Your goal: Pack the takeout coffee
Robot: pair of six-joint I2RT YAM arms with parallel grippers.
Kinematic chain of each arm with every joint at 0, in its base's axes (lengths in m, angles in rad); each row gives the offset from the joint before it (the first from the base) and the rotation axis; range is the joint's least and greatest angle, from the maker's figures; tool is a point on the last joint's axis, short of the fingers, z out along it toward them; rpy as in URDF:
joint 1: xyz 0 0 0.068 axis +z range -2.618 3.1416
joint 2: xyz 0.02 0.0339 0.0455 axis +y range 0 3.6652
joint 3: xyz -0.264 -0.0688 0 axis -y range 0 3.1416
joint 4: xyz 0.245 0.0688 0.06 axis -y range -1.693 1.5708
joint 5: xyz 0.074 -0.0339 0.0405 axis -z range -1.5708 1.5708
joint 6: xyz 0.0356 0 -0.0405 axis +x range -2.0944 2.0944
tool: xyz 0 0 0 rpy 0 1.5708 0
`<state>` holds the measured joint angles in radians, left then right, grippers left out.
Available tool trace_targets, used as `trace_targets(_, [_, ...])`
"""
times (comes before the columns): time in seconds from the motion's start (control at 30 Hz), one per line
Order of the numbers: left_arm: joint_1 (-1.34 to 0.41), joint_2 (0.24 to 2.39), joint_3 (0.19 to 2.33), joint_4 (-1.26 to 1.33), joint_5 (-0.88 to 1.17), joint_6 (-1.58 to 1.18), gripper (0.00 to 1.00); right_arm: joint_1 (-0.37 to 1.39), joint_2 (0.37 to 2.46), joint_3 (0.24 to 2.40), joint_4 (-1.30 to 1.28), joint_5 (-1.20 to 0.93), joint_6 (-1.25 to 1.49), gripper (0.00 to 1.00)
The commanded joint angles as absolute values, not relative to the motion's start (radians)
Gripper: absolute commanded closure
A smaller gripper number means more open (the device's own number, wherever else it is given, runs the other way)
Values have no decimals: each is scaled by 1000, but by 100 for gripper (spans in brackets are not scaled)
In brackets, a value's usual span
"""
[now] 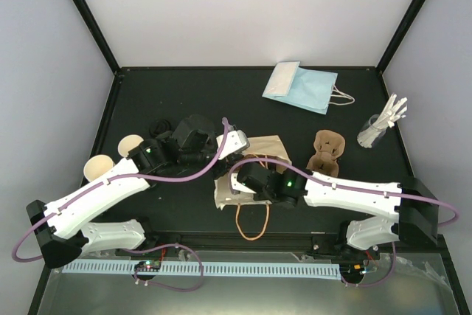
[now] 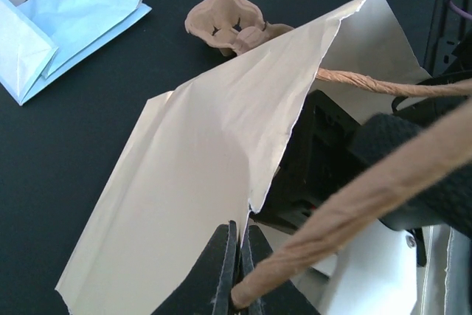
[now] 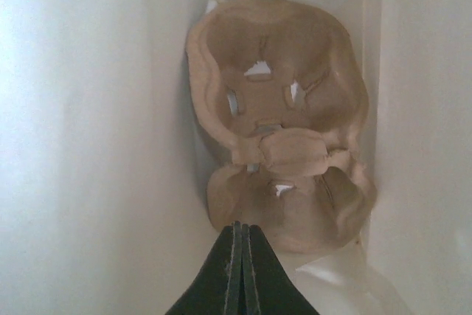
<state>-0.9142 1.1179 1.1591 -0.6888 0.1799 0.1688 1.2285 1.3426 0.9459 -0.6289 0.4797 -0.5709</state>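
The tan paper bag (image 1: 259, 151) lies in the middle of the table, mouth towards the arms, one twisted handle (image 1: 252, 223) trailing near. My left gripper (image 2: 237, 256) is shut on the bag's upper rim (image 2: 221, 167) beside a handle end and holds the mouth up. My right gripper (image 3: 240, 256) is shut and empty, reaching inside the bag (image 3: 88, 145). A brown pulp cup carrier (image 3: 284, 123) lies just ahead of it at the bag's far end. The takeout coffee with its black lid is out of view.
A second brown pulp carrier (image 1: 327, 151) lies right of the bag. A light blue paper bag (image 1: 301, 86) lies at the back. A clear cup of white cutlery (image 1: 380, 127) stands at far right. Lidless cream cups (image 1: 99, 169) sit at left, near black lids (image 1: 158, 129).
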Motion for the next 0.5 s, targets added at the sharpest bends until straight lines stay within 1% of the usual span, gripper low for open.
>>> trace_targets(0.0, [-920,1102,1190,-712,195,186,99,1198,1335,950,-625,470,-523,99])
trace_targets(0.17, [-923,1111,1191,-711,195,180,99,1186,1336,956,-620,474,-510,99])
trace_targets(0.3, [-925,1128,1208,-694,185,133,98,1186,1376,975,-630,510,-513,99])
trace_targets(0.47, [-931,1133,1224,-662,185,92,98,1186,1387,944,-542,513,-564,99])
